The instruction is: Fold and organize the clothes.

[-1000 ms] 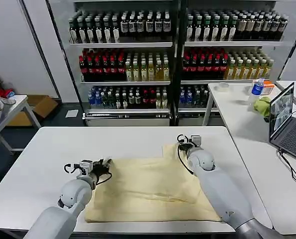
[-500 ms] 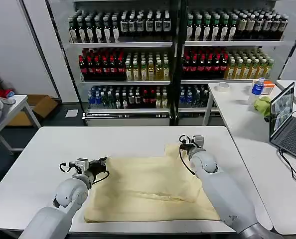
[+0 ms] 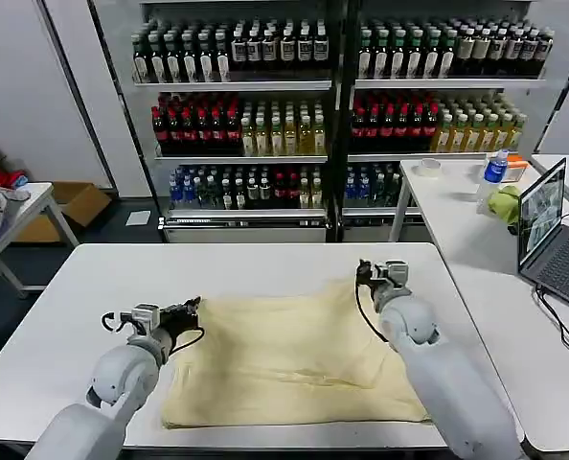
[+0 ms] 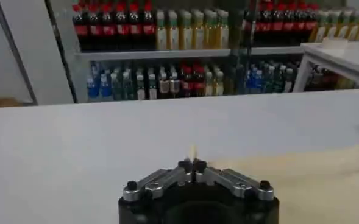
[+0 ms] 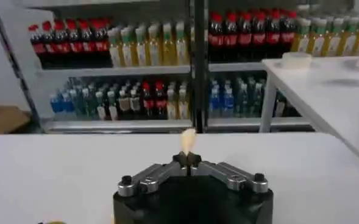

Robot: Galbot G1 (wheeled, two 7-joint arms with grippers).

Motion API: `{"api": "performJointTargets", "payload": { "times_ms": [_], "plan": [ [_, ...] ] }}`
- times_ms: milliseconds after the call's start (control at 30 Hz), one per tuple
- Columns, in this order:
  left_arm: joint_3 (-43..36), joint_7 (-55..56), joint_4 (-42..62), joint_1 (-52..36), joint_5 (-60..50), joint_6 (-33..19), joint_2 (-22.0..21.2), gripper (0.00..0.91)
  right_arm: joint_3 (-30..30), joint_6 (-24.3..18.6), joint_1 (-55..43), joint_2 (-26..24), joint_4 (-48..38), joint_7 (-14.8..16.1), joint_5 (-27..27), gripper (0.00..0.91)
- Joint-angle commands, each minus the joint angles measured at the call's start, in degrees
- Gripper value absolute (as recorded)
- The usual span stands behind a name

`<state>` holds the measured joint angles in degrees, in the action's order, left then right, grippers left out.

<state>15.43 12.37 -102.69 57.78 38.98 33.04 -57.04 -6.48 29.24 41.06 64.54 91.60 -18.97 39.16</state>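
Both sets of jaws pinch corners of the T-shirt.

The left gripper (image 4: pixel 192 165) has its jaws pressed together on a sliver of the pale cream-yellow T-shirt (image 3: pixel 284 359) at its far left corner; the right gripper (image 5: pixel 188 159) nips a small tuft of it at the far right corner. The shirt lies spread on the white bench (image 3: pixel 64 307) between the two arms, its near edge close to the bench's front. Behind stand shelves of bottles (image 3: pixel 265 96).
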Motion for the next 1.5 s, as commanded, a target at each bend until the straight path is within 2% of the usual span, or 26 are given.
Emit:
{"api": "performJointTargets", "payload": {
  "times_ms": [33, 367, 800, 1133, 1367, 1433, 1467, 1500],
  "plan": [
    [2.79, -0.15, -6.71, 5.74, 0.1, 0.0, 1.33, 0.03, -3.37, 0.15, 6.84, -3.46, 11.57, -0.01, -0.05, 0.0],
    [5.09, -0.75, -13.02, 12.43, -0.33, 0.0, 2.79, 0.03, -9.2, 0.76, 19.99, -7.13, 22.08, 0.11, -0.1, 0.0],
    [7.75, -1.31, -19.0, 21.69, -2.55, -0.04, 4.1, 0.03, -17.66, 1.21, 34.73, -7.27, 31.31, 0.77, -0.71, 0.0],
    [8.59, -1.74, -20.77, 26.38, -6.0, -0.06, 3.39, 0.02, -19.5, 2.36, 40.73, -5.91, 34.06, 0.49, -1.14, 0.0],
    [7.86, -2.09, -18.87, 27.15, -9.45, -0.78, 2.37, 0.02, -18.6, 3.07, 41.86, -4.67, 31.97, 0.18, -2.98, 0.0],
    [7.63, -2.11, -18.09, 26.76, -9.9, -0.95, 2.05, 0.03, -17.85, 3.18, 41.5, -4.32, 30.81, -0.08, -3.5, 0.0],
    [7.51, -2.11, -17.91, 26.56, -9.98, -0.95, 1.96, 0.06, -17.61, 3.17, 41.2, -4.17, 30.52, -0.17, -3.64, 0.0],
    [7.34, -2.1, -17.27, 26.14, -10.36, -0.95, 1.74, 0.131, -17.24, 3.19, 40.86, -3.97, 30.0, -0.29, -3.83, 0.0]
  ]
}}
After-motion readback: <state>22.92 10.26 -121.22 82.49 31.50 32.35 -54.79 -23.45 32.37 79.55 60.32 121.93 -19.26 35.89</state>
